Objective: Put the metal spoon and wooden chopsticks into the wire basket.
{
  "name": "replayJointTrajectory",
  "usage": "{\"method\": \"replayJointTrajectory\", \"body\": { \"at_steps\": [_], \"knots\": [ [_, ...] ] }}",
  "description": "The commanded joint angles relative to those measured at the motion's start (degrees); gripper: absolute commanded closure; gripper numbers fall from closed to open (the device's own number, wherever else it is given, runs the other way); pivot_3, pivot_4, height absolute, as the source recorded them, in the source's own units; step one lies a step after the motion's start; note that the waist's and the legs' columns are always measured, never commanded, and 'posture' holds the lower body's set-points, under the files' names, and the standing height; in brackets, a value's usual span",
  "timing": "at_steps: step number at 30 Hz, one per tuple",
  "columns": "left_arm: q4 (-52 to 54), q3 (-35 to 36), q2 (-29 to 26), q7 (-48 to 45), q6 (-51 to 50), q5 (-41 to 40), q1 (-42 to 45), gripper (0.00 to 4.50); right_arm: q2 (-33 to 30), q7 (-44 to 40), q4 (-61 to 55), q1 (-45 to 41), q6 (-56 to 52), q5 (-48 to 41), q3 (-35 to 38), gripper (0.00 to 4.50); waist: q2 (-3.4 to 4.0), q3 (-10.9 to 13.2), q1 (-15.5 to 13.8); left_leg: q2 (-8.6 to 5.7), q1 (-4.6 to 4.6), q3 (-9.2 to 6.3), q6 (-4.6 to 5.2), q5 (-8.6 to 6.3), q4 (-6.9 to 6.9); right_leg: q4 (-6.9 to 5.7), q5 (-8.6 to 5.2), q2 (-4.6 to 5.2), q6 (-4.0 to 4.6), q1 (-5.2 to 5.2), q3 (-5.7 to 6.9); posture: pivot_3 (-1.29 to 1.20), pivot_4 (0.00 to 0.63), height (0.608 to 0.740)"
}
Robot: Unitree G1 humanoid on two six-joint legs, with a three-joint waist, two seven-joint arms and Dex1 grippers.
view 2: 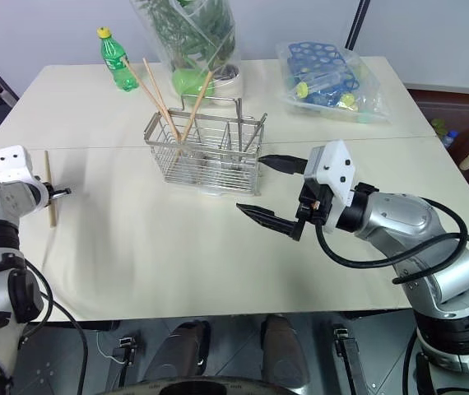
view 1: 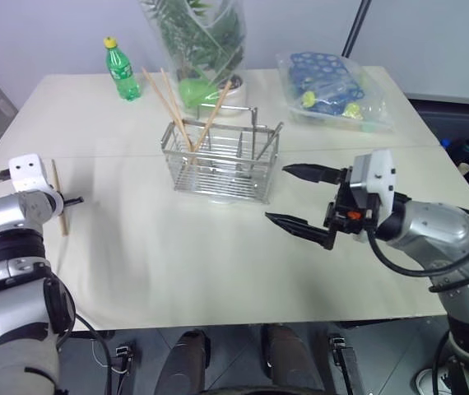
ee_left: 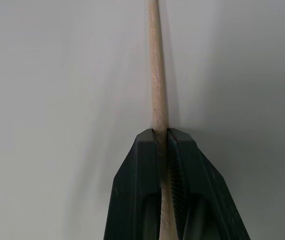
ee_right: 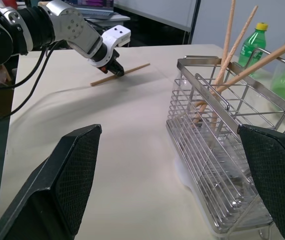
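Note:
A wooden chopstick (view 1: 57,196) lies flat on the table at the far left, and my left gripper (view 1: 73,200) is shut on it near its middle. In the left wrist view both fingers (ee_left: 137,190) pinch the stick (ee_left: 156,75). The wire basket (view 1: 222,160) stands mid-table with three chopsticks (view 1: 169,103) leaning upright in it. My right gripper (view 1: 276,192) hovers open just right of the basket, nothing between its fingers. I cannot pick out the metal spoon among the basket's wires.
Behind the basket stand a green plastic bottle (view 1: 122,70) and a plant wrapped in clear plastic (view 1: 197,49). A clear bag of blue items (view 1: 333,86) lies at the back right. Bare tabletop (view 1: 177,255) stretches between the two arms.

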State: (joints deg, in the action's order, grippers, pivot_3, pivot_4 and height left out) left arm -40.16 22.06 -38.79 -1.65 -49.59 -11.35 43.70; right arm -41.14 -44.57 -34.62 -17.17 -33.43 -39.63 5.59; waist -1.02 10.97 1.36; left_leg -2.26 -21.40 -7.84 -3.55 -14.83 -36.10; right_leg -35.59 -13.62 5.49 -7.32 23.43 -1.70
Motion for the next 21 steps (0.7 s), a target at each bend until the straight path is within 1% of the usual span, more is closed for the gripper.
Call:
{"method": "replayJointTrajectory", "body": {
  "at_steps": [1,3,6,9,11,14,18,21],
  "knots": [
    [-0.90,1.28,-1.06,1.27,-1.23,0.43,-1.14,4.45,-0.59,-0.03,-0.92,-0.86,-0.03,-1.14,1.52,0.00,0.00,0.00,0.00,0.00,0.00,0.00,0.00,0.00,0.00,0.00,0.00,0.00,0.00,0.00,0.00,0.00,0.150,0.740],
    [-0.69,1.57,-1.00,1.51,-0.91,0.23,-0.74,4.45,-0.85,-0.21,-0.88,-0.77,-0.19,-1.27,1.70,0.00,0.00,0.00,0.00,0.00,0.00,0.00,0.00,0.00,0.00,0.00,0.00,0.00,0.00,0.00,0.00,0.00,0.150,0.740],
    [1.38,2.90,-0.02,2.47,4.10,-0.65,0.52,4.45,-1.33,-0.47,-0.98,-0.66,-0.48,-1.59,2.13,0.00,0.00,0.00,-0.12,0.00,-0.01,0.00,0.00,0.00,0.00,0.00,0.00,0.00,0.00,0.00,0.00,0.00,0.150,0.740],
    [4.09,1.35,0.38,2.27,7.69,0.25,1.91,4.45,-1.65,-0.39,-1.32,-0.66,-0.89,-2.11,2.54,0.00,-0.10,0.01,-0.55,0.00,-0.08,-0.02,0.00,0.00,-0.03,0.02,0.00,0.00,0.00,0.02,0.00,0.00,0.150,0.740],
    [6.65,0.12,0.99,1.08,9.50,-0.07,4.43,4.45,-1.97,-0.20,-1.94,-0.40,-1.27,-2.70,3.05,0.00,-0.21,0.05,-0.80,-0.01,-0.11,-0.02,-0.01,0.00,-0.04,0.05,0.00,0.02,0.00,0.03,0.00,0.00,0.150,0.740],
    [9.67,-2.81,1.69,-2.07,15.50,0.51,7.61,4.45,-2.08,0.49,-2.39,-0.50,-1.83,-3.40,3.41,0.00,-0.37,0.05,-1.30,-0.03,-0.25,-0.12,-0.02,0.01,-0.08,0.12,0.01,0.03,0.00,0.03,0.11,0.00,0.150,0.740],
    [12.78,-4.40,3.89,-8.77,27.49,-1.09,12.39,4.45,-1.29,2.15,-1.86,-0.86,-1.49,-2.68,3.19,0.00,-0.38,0.05,-1.51,-0.06,-0.29,-0.09,-0.03,0.00,-0.05,0.24,0.01,0.07,0.00,0.04,0.11,0.00,0.150,0.740],
    [16.27,-3.11,7.13,-16.74,30.55,-7.50,15.40,4.45,-0.10,3.81,-1.61,-0.34,-0.66,-1.78,3.03,0.00,-0.38,0.05,-1.44,-0.05,-0.28,-0.06,-0.03,0.01,-0.03,0.24,0.01,0.08,0.00,0.06,0.10,0.00,0.150,0.740]
  ]
}}
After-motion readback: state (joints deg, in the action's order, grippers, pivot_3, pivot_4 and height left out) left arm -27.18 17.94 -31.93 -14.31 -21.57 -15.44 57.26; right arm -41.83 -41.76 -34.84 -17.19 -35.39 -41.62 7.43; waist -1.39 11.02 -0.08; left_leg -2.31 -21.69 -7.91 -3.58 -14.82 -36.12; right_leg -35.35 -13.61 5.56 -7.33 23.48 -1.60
